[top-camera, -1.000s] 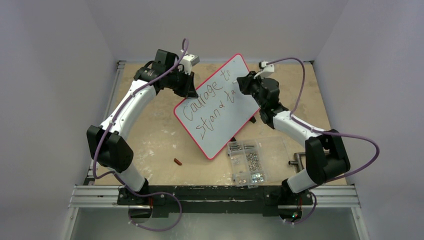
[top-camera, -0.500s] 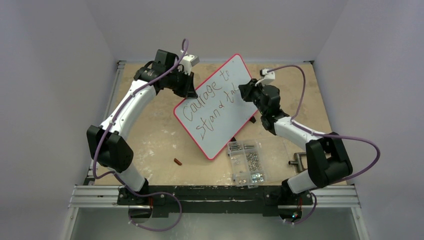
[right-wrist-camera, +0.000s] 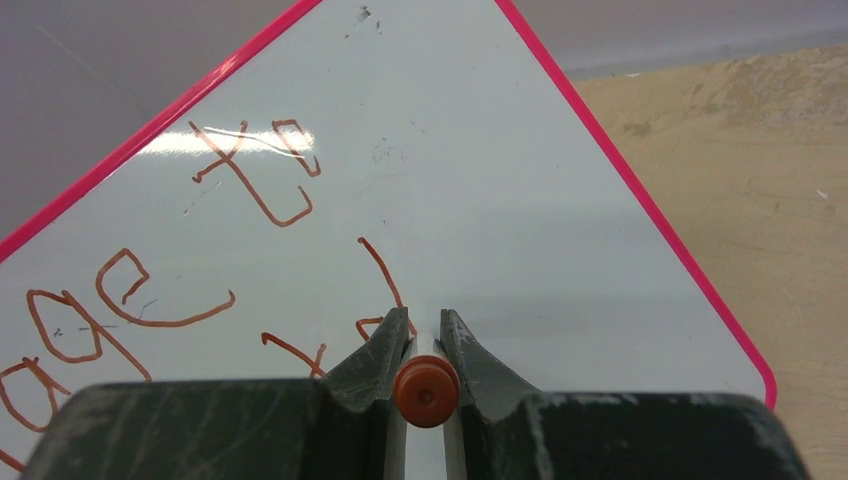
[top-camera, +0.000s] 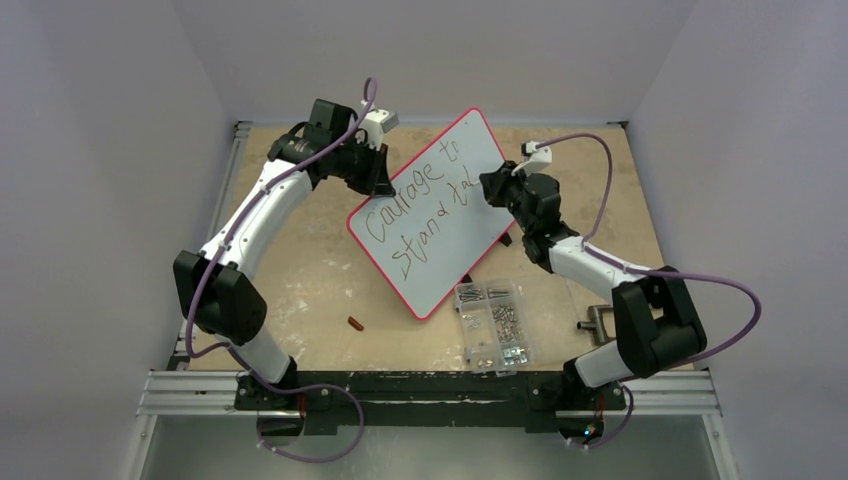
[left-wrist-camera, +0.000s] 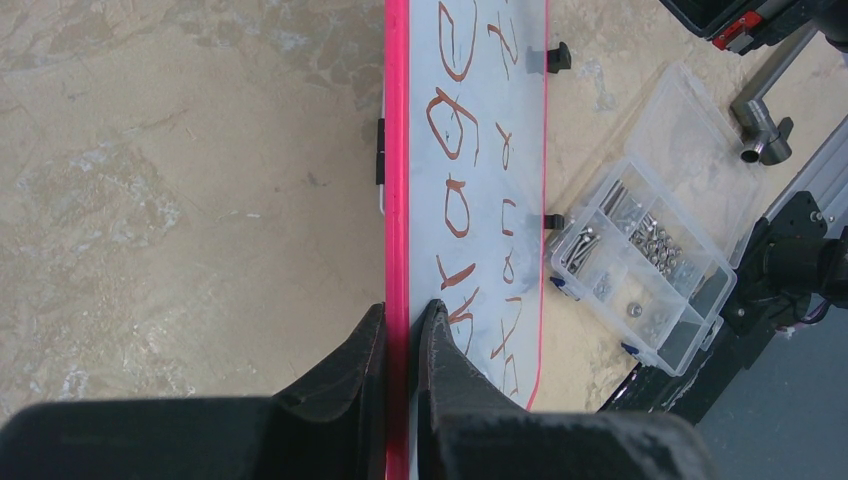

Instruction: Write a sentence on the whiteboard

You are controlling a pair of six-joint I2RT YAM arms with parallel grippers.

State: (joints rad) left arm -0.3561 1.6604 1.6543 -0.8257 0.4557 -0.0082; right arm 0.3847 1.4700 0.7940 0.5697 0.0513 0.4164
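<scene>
From the overhead camera I saw the whiteboard [top-camera: 440, 272] at the middle of the desk [top-camera: 300, 270]. It was propped at a tilt, with its long axis running from 7 o'clock to 1 o'clock. The left end effector [top-camera: 385, 180] was at the board's 10 o'clock edge, and on the left wrist camera its fingers [left-wrist-camera: 365, 350] were clamped together on the pink rim of the whiteboard [left-wrist-camera: 525, 150], one on each face. The sentence [top-camera: 425, 200] was in reddish-brown marker, with "Courage to" on the upper line and "stand ta" below it. I could make out only the start of an "l" past that, because the right end effector [top-camera: 490, 185] covered the end of the line at the board's 3 o'clock side. On the right wrist camera that end effector [right-wrist-camera: 424, 330] was closed on a marker [right-wrist-camera: 425, 392]. Only the marker's round orange-brown rear end showed between the fingers, and the tip was hidden, so I could not tell whether it touched the whiteboard [right-wrist-camera: 520, 200]. The word "to" of the sentence [right-wrist-camera: 255, 175] lay at 11 o'clock from the fingers. A clear compartment box of screws [top-camera: 492, 325] sat on the desk just beside the board's lower edge, at 5 o'clock. A grey metal bar [top-camera: 595, 320] lay at 3 o'clock from the box. A small reddish-brown piece [top-camera: 355, 322] lay apart on the desk, at 9 o'clock from the board's bottom corner.
</scene>
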